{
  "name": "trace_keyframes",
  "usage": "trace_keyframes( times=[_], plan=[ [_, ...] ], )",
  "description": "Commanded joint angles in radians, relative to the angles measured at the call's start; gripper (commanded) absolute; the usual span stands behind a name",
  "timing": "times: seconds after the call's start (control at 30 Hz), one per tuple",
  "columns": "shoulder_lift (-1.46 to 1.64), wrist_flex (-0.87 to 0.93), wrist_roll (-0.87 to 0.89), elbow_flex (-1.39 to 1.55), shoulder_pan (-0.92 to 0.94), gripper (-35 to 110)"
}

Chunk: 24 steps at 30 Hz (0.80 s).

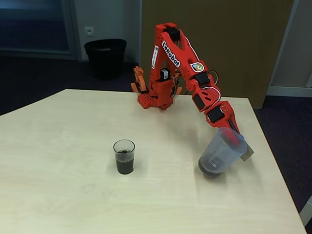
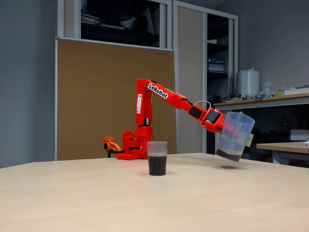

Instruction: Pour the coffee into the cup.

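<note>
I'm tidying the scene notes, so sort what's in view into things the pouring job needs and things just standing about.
Belongs to the job:
- cup on the table, about half full of dark coffee
- jug, tilted and held off the table, a little coffee at its bottom
- tool, shut on the jug

Just standing about:
- black bin on the floor behind the table
- brown board

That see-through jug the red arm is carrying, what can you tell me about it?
The jug is translucent, bluish-grey plastic, taller than the small cup. It hangs off the table in the side fixed view, casting a shadow below, tilted with its top leaning away from the cup. A little dark coffee sits at its bottom. The red pincer grips it at the upper side, where a taped handle piece sticks out. Nothing else touches it.
</note>
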Motion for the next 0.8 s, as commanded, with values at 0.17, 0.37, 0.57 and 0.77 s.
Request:
trace_keyframes(
  times=[0.17,0.37,0.57,0.77],
  plan=[
    [-0.005,-0.213,0.071,0.057,-0.002,0],
    [-0.005,-0.318,0.141,0.092,0.015,0],
    [-0.011,-0.354,0.166,0.101,0.029,0],
    [-0.063,-0.402,0.173,0.092,0.037,0]
  ],
)
